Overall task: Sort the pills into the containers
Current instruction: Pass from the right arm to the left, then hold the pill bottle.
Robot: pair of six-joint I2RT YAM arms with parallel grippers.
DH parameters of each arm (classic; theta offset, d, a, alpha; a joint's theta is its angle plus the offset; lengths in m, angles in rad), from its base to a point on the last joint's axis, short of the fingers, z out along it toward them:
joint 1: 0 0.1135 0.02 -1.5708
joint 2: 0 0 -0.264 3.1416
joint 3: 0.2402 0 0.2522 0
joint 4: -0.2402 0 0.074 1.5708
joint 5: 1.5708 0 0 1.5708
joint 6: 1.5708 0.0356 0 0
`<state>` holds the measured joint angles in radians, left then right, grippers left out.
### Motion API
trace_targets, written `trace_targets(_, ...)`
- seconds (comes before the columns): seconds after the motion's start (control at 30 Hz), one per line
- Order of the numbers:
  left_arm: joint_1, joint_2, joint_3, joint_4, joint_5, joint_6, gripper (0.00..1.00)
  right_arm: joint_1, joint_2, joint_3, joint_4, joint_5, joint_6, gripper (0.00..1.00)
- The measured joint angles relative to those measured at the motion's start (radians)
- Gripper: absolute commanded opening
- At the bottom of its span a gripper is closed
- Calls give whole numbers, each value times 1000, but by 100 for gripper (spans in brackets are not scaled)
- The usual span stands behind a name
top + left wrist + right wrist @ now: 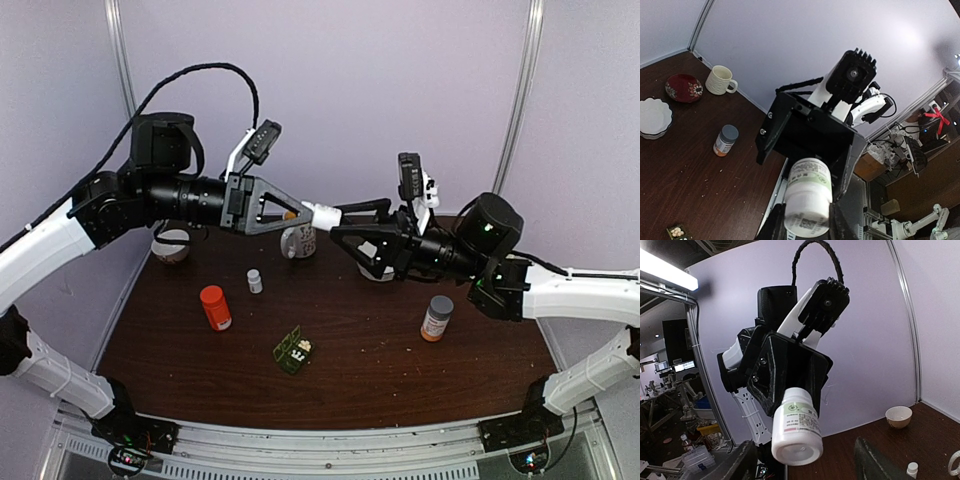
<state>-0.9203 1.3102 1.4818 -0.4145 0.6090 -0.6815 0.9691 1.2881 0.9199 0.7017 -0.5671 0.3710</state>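
L claw (300, 213) grips white bottle (323, 216) mid-air over desk (400, 360), R claw (335, 220) open, flanking its free end; prob. handover or cap twist before filling pill box (292, 351).

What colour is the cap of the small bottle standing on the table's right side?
The cap is grey, clearest in the left wrist view.

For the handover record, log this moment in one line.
left gripper: holding white bottle | right gripper: open | pill box: on table, lid open
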Motion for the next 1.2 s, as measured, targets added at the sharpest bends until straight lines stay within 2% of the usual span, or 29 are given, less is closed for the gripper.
trace_targets(0.1,0,15,40,-61,6,55,1,0,-35,-16,-47,-2,-10,81)
trace_targets(0.23,0,50,124,-182,10,155,0,0,-90,-16,-153,-5,-51,85)
trace_targets(0.27,0,56,137,-211,10,179,0,0,-106,-16,-186,-5,-60,88)
trace_targets(0.3,0,63,151,-245,10,204,0,0,-120,-17,-211,-4,-66,95)
trace_targets(0.33,0,68,159,-269,10,226,0,0,-132,-21,-225,-3,-69,99)
trace_targets(0.6,-2,98,166,-364,2,335,0,-10,-251,-113,-257,27,-46,100)
trace_targets(0.73,-2,99,166,-353,18,347,0,-4,-208,-76,-289,30,-56,90)
trace_targets(0.9,-2,103,166,-323,44,346,0,23,-146,-60,-305,51,-86,71)
trace_targets(1.2,-3,105,166,-294,65,332,0,37,-87,-43,-236,51,-75,59)
